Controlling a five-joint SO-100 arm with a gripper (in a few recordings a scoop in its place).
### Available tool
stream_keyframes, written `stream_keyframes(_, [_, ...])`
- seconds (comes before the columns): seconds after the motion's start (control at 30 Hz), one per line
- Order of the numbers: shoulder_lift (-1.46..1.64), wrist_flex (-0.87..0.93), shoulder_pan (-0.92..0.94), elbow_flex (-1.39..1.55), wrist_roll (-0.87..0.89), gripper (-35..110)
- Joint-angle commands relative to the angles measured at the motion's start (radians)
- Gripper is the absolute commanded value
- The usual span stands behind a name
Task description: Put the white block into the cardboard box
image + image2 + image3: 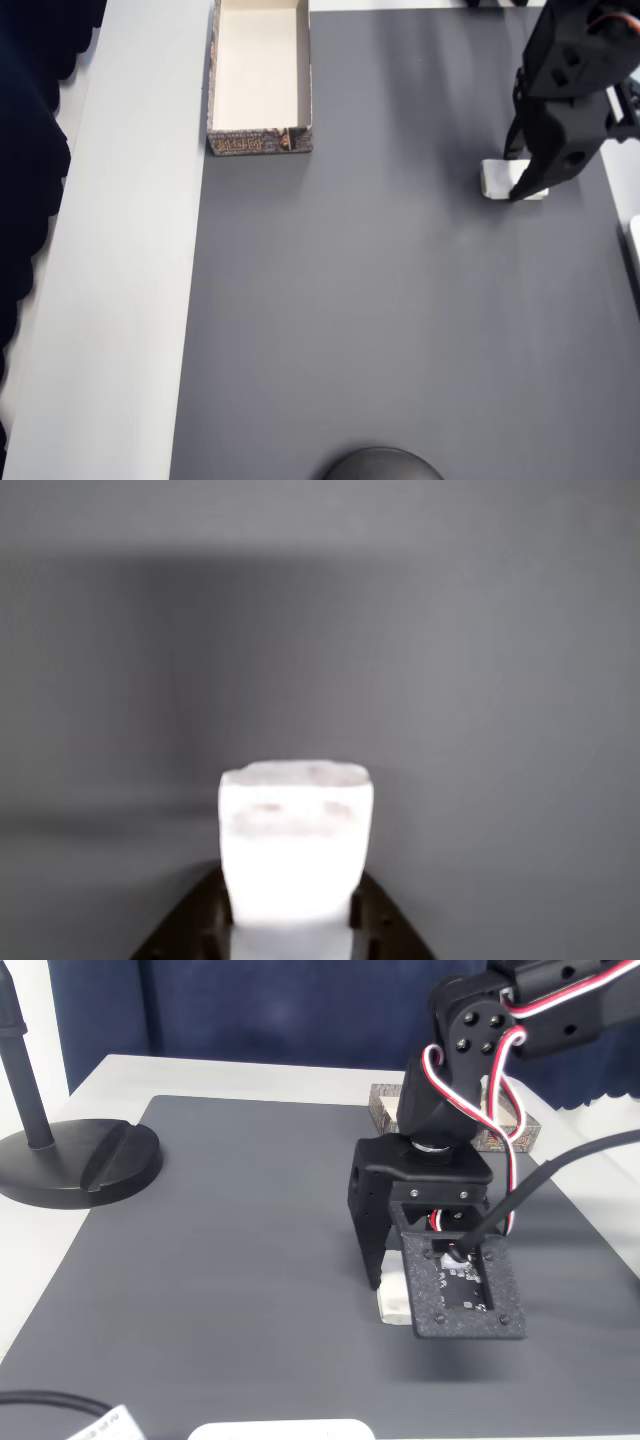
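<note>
The white block (497, 178) lies on the dark grey mat at the right side of the overhead view. My black gripper (520, 172) is down over it, one finger on each long side, shut on the block. In the wrist view the white block (295, 840) fills the gap between the two black fingertips (200, 925), which press against its sides. In the fixed view the gripper (395, 1280) covers most of the block (392, 1303), which rests on the mat. The cardboard box (260, 143) stands open at the top left of the overhead view, cream inside, and is partly hidden behind the arm in the fixed view (385, 1102).
A black round stand base (80, 1165) sits at the mat's left edge in the fixed view and shows at the bottom of the overhead view (382, 466). A white table strip (130, 250) borders the mat. A white object (280, 1430) lies at the near edge.
</note>
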Motion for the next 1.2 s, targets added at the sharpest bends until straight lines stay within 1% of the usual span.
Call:
stream_keyframes(0.0, [0.144,0.028,-0.003,-0.054,-0.126,-2])
stream_keyframes(0.17, [0.272,0.064,0.023,0.017,-0.184,-2])
stream_keyframes(0.27, [0.333,0.109,0.049,0.037,-0.252,-2])
stream_keyframes(0.43, [0.422,0.199,0.104,0.035,-0.454,-2])
stream_keyframes(0.63, [0.489,0.210,0.207,0.034,-0.695,-2])
stream_keyframes(0.77, [0.503,0.210,0.285,0.035,-0.808,-2])
stream_keyframes(1.0, [0.472,0.215,0.380,-0.012,-0.899,-2])
stream_keyframes(1.17, [0.422,0.261,0.462,-0.104,-0.948,-2])
